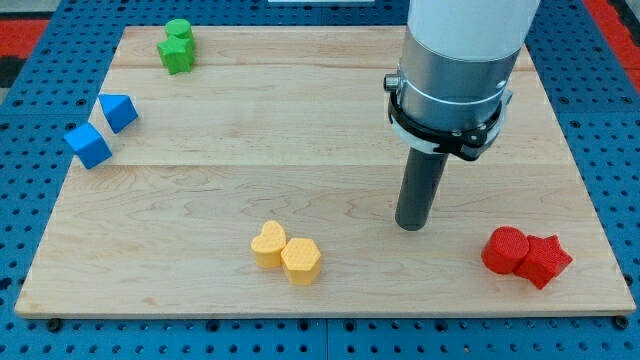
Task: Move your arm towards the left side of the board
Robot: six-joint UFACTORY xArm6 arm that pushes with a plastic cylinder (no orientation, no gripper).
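My tip (411,226) rests on the wooden board (250,150) in its right half, below the middle. Two red blocks, a round one (503,249) and a star-like one (545,261), touch each other to the tip's lower right. Two yellow blocks, a heart shape (268,243) and a hexagon (301,261), touch each other to the tip's lower left. Two blue blocks, a triangular one (119,111) and a cube (88,145), sit near the board's left edge. Two green blocks (177,46) sit together near the top left.
The arm's grey and white body (458,60) rises above the tip and covers part of the board's upper right. A blue pegboard surface (30,130) surrounds the board.
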